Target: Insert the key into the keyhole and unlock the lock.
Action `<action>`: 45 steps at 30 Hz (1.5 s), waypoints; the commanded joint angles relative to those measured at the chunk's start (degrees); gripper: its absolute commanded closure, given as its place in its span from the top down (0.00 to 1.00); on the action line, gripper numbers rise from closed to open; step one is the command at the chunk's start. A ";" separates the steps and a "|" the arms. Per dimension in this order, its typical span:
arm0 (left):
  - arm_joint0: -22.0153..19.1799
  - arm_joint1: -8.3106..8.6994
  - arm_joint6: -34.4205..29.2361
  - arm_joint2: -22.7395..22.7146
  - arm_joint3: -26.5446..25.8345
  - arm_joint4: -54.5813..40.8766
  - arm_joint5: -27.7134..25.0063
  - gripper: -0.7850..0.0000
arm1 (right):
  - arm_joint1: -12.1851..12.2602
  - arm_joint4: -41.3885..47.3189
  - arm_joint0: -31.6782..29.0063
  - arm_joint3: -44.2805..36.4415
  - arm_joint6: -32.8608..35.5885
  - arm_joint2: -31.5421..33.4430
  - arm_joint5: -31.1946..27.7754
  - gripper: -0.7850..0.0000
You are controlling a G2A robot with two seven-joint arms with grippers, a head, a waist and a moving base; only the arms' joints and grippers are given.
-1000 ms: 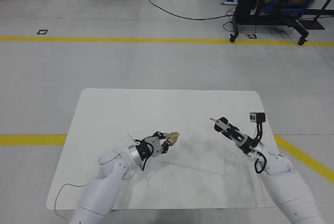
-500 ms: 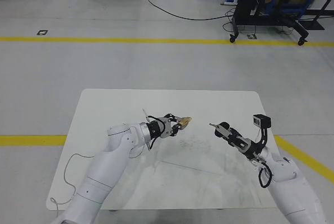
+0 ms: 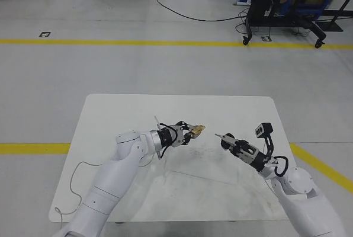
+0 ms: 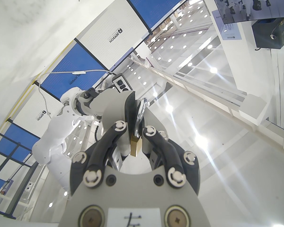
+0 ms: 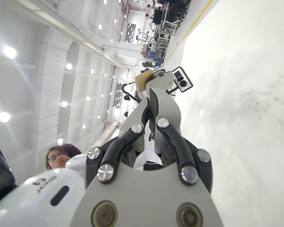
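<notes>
The left gripper (image 3: 187, 131) is clamped on the brass lock (image 3: 196, 127), lifted off the table (image 3: 236, 112) so the key (image 3: 219, 136) can reach it. The right gripper (image 3: 228, 140) pinches the key, tip aimed at the lock but apart from it, seemingly lining up.

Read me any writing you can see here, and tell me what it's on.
Wall panels: brand logos, upside down, not read out.
Label under the left claw: one character, cut off.
Wall poster: too small.
Table, lock, key: no print visible.
</notes>
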 commanded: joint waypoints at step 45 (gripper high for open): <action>1.50 1.07 7.96 4.38 -5.64 22.60 -10.23 0.00 | -3.77 -8.35 -0.12 -20.45 -38.73 -13.09 36.05 0.00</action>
